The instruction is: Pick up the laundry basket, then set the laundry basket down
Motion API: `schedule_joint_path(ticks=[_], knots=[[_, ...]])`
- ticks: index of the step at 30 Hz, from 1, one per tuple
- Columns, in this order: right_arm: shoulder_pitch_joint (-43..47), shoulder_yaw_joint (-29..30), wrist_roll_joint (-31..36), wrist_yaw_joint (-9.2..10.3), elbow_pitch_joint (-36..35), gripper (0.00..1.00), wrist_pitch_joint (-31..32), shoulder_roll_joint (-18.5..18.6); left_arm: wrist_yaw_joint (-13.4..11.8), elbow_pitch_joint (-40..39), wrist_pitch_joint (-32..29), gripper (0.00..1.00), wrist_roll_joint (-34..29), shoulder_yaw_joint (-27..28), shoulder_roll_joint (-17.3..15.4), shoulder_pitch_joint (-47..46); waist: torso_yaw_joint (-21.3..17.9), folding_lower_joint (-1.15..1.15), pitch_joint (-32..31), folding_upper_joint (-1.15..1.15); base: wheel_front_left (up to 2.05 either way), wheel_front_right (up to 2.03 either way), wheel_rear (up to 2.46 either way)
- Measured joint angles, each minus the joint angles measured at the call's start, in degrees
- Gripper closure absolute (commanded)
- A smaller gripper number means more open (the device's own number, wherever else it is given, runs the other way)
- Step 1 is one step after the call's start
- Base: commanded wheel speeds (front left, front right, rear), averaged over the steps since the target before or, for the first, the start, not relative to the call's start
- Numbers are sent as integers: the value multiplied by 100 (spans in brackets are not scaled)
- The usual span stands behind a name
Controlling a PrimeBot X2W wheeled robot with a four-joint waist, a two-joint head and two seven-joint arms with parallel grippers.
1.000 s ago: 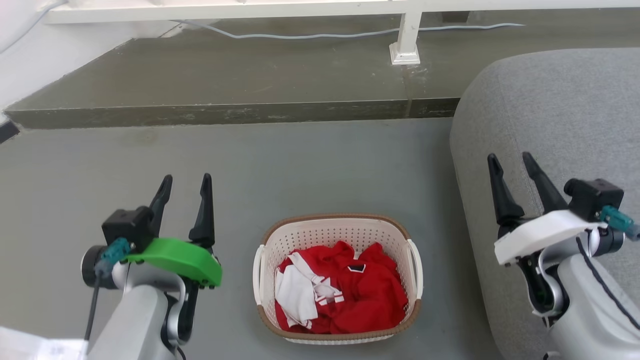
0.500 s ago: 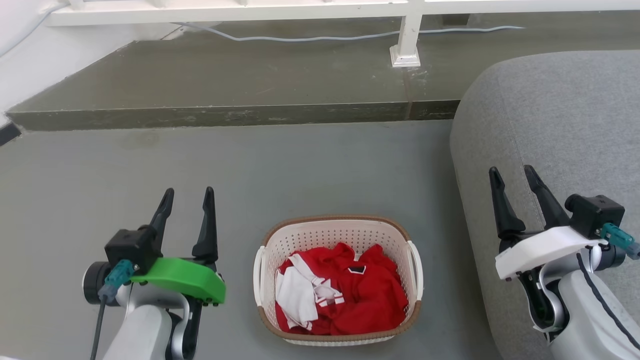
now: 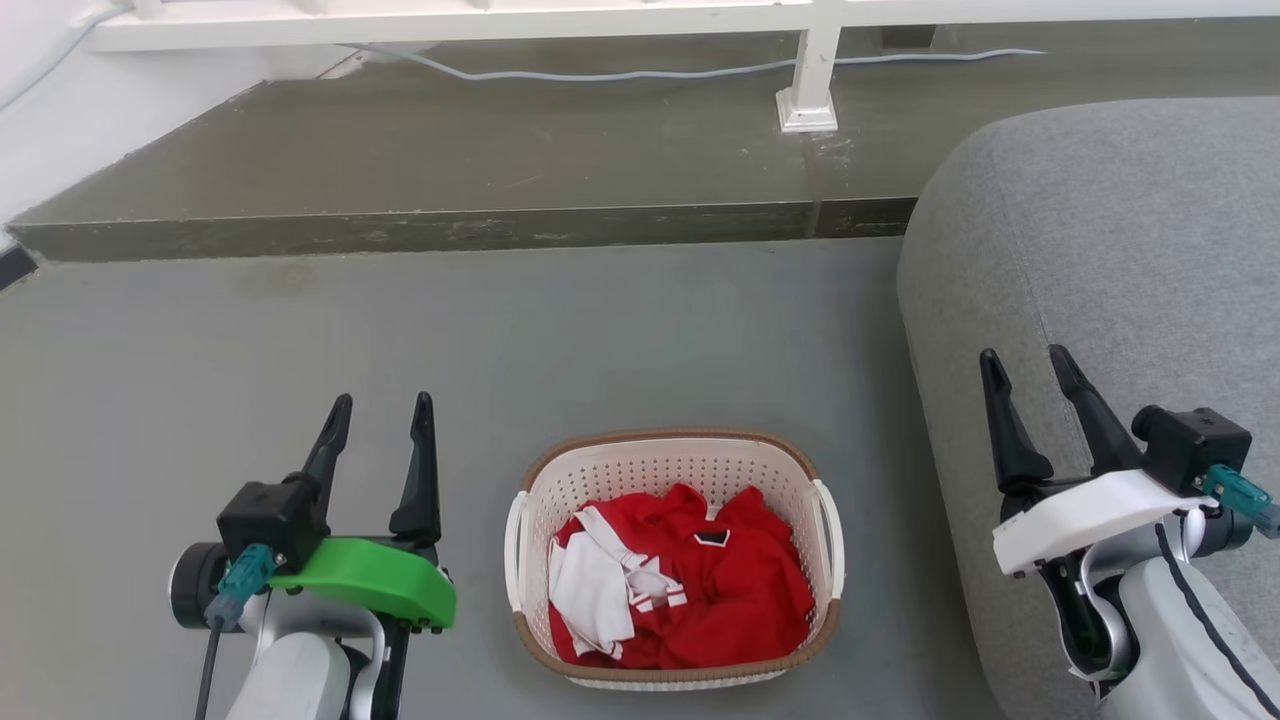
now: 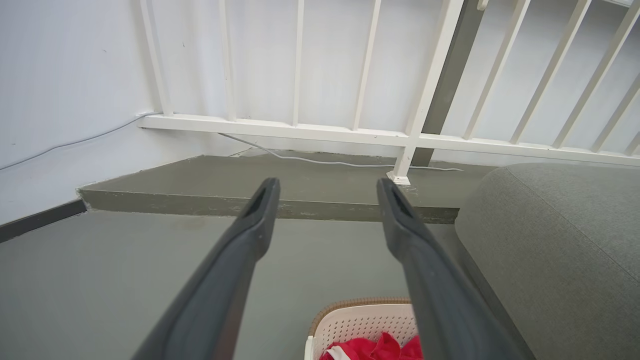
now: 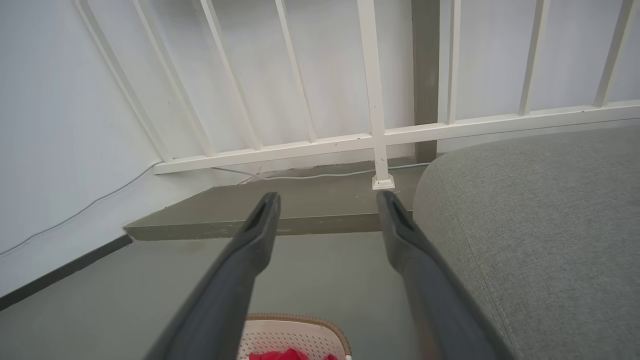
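Grey floor (image 3: 600, 340): spans middle, left to right.
Grey sofa (image 3: 1120, 230): right side, rounded edge.
Raised step (image 3: 500, 150): far, below white railing (image 4: 310, 131).
Laundry basket (image 3: 670, 438): upright on floor, near centre, between arms, just left of sofa, touched by neither arm.
Left gripper (image 3: 383, 400): near left, apart from basket, fingers spread, holding nothing.
Right gripper (image 3: 1022, 352): near right, in front of sofa edge, fingers spread, empty.
Red-and-white clothes (image 3: 740, 590): heaped inside basket.
Pale cable (image 3: 620, 72): along far step.

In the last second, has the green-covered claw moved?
Yes. The left claw slid down the head view, its tips nearing the far rim of the unmoved cream perforated plastic laundry basket.
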State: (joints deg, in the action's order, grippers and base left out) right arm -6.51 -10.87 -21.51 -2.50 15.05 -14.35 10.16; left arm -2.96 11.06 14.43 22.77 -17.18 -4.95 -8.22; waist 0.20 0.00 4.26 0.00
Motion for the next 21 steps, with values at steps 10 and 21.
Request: schedule_joint_path(ticks=[10,21], knots=[[5,137,100,-102,-19,0,0,-110,93,-88,0,0,-103,96,46,73,-20,0,33,0,0,0,0],[192,159,35,-102,199,100,29,-249,193,116,-26,100,-124,70,97,288,-28,0,39,0,0,0,0]])
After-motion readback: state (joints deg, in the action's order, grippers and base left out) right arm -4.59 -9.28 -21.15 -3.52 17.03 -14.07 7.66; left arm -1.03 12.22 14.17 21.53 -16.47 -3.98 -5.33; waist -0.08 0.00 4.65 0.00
